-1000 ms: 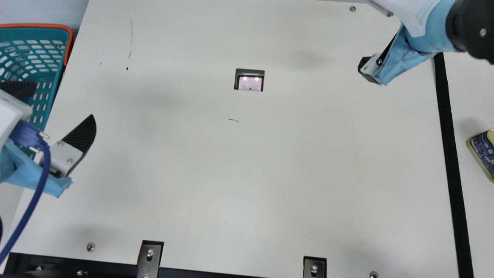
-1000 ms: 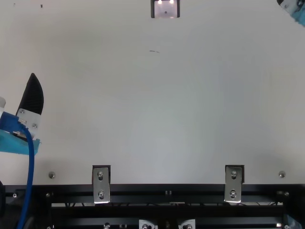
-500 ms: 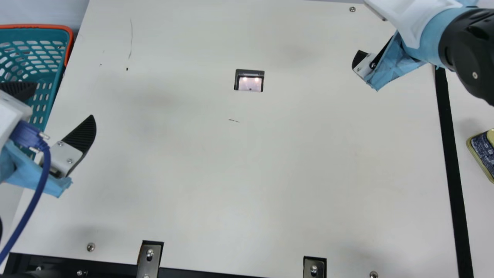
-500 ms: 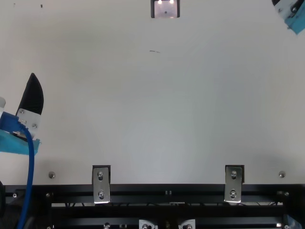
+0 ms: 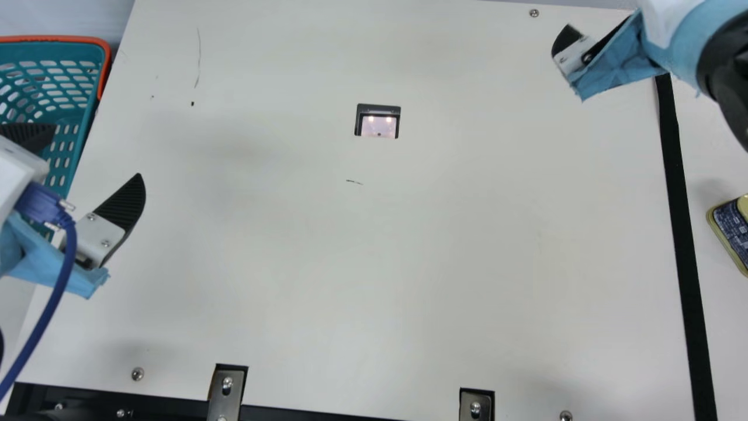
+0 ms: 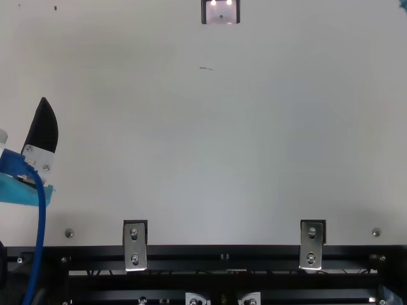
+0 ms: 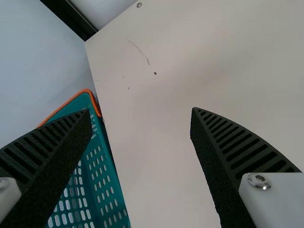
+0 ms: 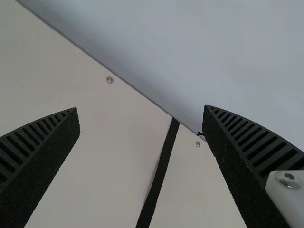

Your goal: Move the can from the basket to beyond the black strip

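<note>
The place looks like a robotics lab or a test workshop. On the flat cream table (image 5: 374, 263), silver metal brackets (image 6: 134, 246) with screws reach over a black metal frame (image 6: 254, 259), and a thick blue cable (image 5: 55, 292) goes to a robot arm (image 5: 14, 175) with light-blue wrapping.

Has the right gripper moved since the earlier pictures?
Yes. In the main view, the right gripper has moved toward the far edge of the table, closer to the screw there.
</note>
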